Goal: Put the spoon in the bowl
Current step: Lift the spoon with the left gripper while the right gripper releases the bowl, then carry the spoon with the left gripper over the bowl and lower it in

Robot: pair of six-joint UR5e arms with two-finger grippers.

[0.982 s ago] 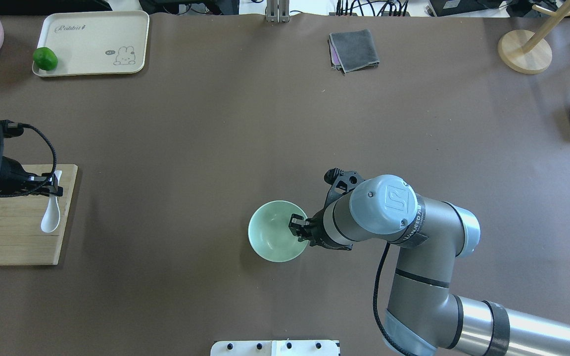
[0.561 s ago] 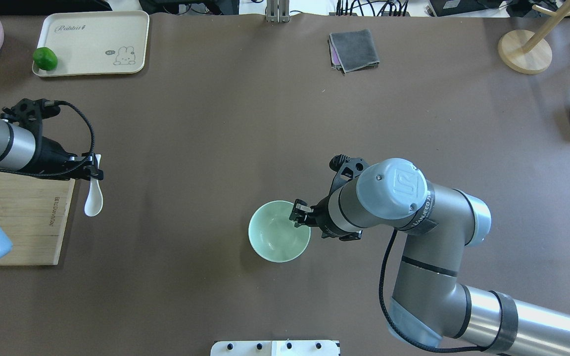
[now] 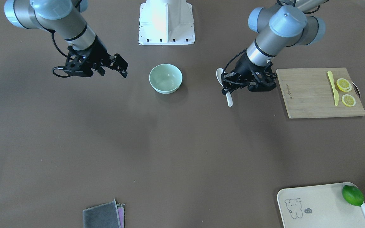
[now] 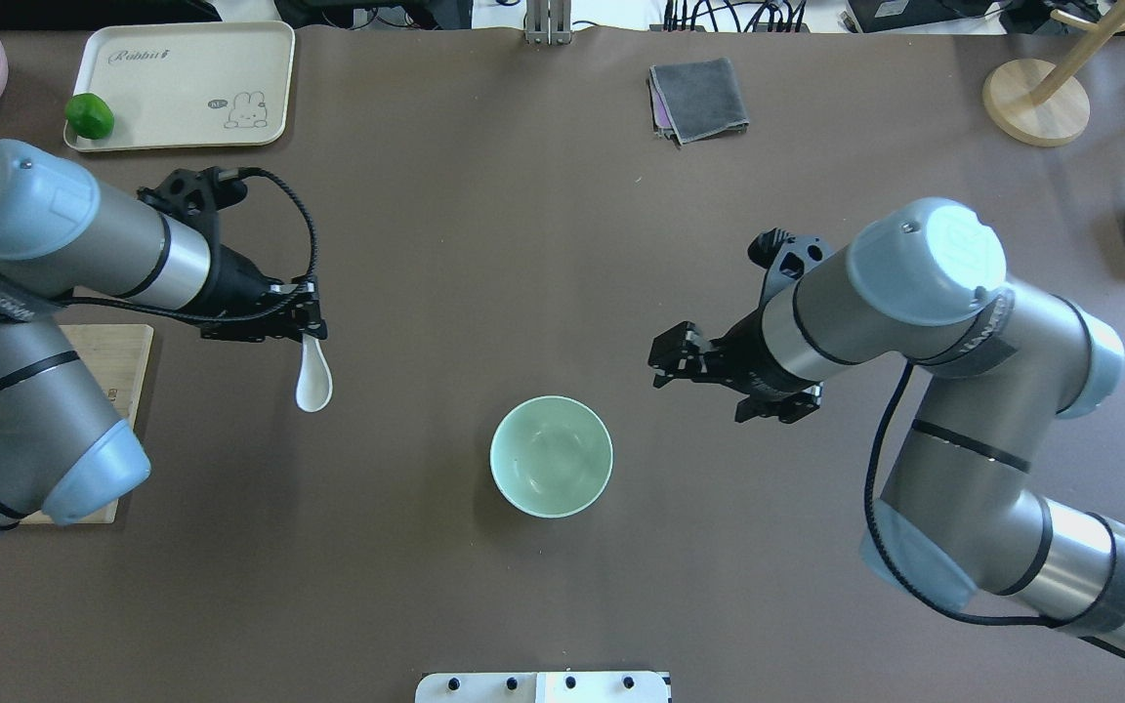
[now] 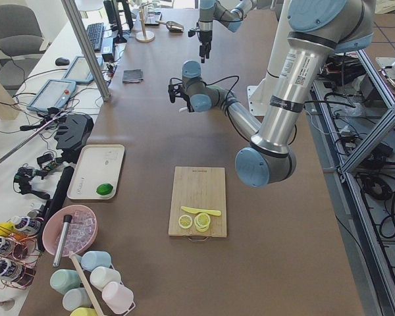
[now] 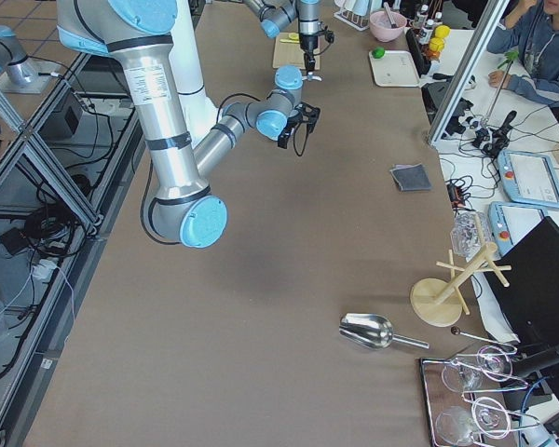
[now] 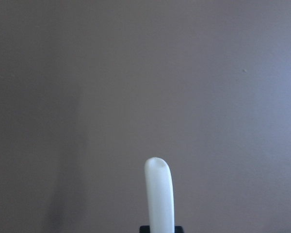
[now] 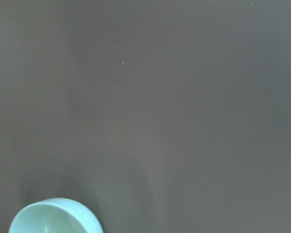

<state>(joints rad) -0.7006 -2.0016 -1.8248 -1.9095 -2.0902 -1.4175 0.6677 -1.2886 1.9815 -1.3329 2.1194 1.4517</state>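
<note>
One bowl [image 4: 523, 464] sits mid-counter [image 4: 484, 244], nearest the robot. Just beyond, to its right, the right jaws hang wide and empty. Well to its left, the left jaws pinch one spoon [image 4: 312, 383] by its handle.

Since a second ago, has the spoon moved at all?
Yes. The spoon has travelled right, off the cutting board and toward the bowl, carried by the left gripper.

Brown table [image 4: 523, 244], tiled floor [image 5: 384, 280], grey office chair [image 5: 14, 29]
</note>
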